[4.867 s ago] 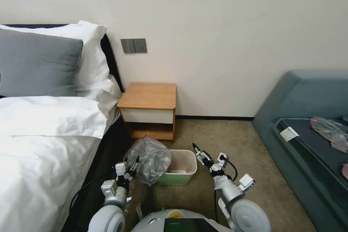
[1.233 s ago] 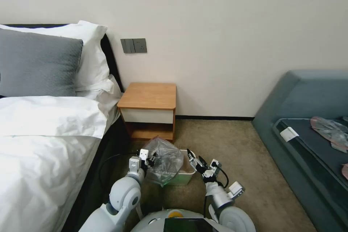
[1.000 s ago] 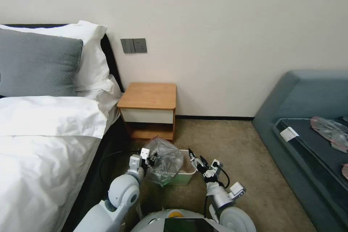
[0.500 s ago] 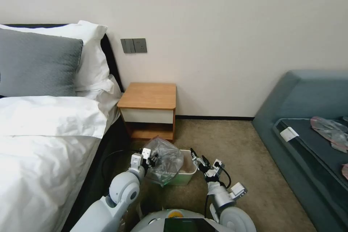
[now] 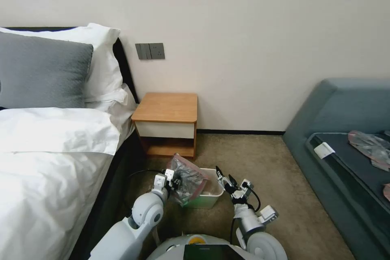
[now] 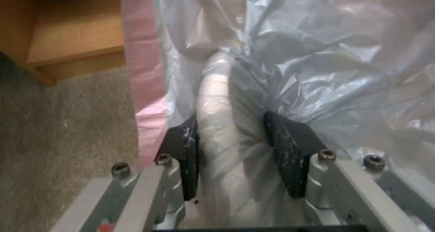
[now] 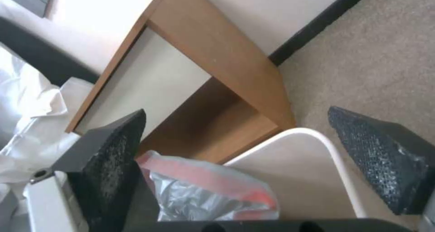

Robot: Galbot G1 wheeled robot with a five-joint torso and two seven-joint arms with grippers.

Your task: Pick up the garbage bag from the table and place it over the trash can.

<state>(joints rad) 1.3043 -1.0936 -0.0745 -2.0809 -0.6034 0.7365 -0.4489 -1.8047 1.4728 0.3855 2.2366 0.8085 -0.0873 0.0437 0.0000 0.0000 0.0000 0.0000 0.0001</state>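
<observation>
Item: thin, wrinkly translucent grey plastic garbage bag with pinkish-red rim. Off the orange-brown wooden nightstand surface, its top bare. Pinched in the left gripper, draped over the left part of the small cream-white rectangular trash can. Right gripper: jaws spread, holding nothing, just beside the can's right rim. Outstanding, by judgement: spread the mouth around the rim.

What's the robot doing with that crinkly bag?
The left gripper is shut on the garbage bag, holding it over the left side of the trash can on the carpet. The right gripper is open beside the bin's right rim. The bag is not yet over the rim. The table stands behind.
</observation>
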